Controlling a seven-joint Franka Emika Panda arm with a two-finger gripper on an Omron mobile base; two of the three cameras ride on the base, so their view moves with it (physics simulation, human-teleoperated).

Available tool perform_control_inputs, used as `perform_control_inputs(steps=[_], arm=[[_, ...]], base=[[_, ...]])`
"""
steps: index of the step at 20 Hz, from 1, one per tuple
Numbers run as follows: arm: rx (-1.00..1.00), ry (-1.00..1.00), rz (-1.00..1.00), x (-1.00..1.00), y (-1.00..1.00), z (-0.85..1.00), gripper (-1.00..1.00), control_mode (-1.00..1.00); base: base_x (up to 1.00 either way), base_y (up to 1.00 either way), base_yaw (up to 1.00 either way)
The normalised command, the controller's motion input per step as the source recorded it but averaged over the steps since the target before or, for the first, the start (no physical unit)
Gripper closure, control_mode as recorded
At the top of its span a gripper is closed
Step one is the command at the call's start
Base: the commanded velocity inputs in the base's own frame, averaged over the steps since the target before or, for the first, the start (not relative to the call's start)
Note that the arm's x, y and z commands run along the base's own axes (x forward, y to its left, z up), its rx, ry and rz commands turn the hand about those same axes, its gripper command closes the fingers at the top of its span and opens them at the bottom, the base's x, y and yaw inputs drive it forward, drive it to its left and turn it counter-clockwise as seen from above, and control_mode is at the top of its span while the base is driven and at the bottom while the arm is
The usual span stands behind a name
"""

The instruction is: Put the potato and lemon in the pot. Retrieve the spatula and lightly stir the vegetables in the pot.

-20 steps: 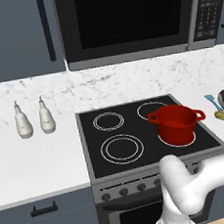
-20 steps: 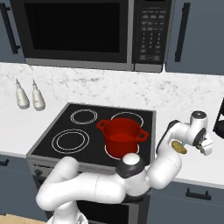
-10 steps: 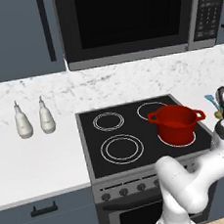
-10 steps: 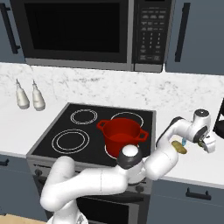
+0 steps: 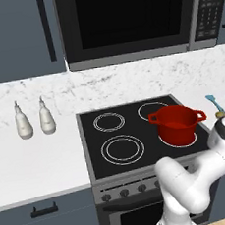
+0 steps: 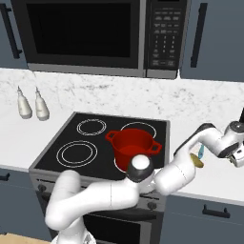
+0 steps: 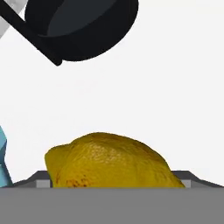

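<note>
Here, in the left base view, the red pot (image 5: 177,125) is sitting on the front right burner of the black stove (image 5: 136,131), while the arm (image 5: 201,178) is reaching to the far right, over the white bench (image 5: 36,165); a bit of the spatula (image 5: 213,101) is showing beside the wrist. In the right base view, the gripper (image 6: 237,157) is hanging low over the bench right of the stove, with the potato (image 6: 197,160) lying just beside the arm and the spatula's blue end (image 6: 201,152) touching or nearly touching it. In the hand view, the lemon (image 7: 111,161) is between the gripper's jaws, with a dark round object (image 7: 78,26) lying beyond.
</note>
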Motion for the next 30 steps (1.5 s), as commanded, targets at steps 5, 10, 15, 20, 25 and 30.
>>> perform_control_inputs(steps=[5,10,15,20,25,30], arm=[[-0.2,-0.59,0.17,-0.81,0.86,0.04,1.0,-1.0],[-0.28,-0.41,0.18,-0.62,1.0,0.11,1.0,-1.0],[-0.27,-0.21,0.19,-0.67,1.0,0.11,1.0,-1.0],[-0.23,-0.18,0.16,-0.19,1.0,-0.11,1.0,-1.0],[-0.15,-0.08,0.13,-0.27,1.0,0.25,1.0,-1.0],[-0.06,0.1,0.14,-0.32,1.0,0.31,1.0,-1.0]], base=[[0.0,0.0,0.0],[0.0,0.0,0.0],[0.0,0.0,0.0],[0.0,0.0,0.0],[0.0,0.0,0.0],[0.0,0.0,0.0]])
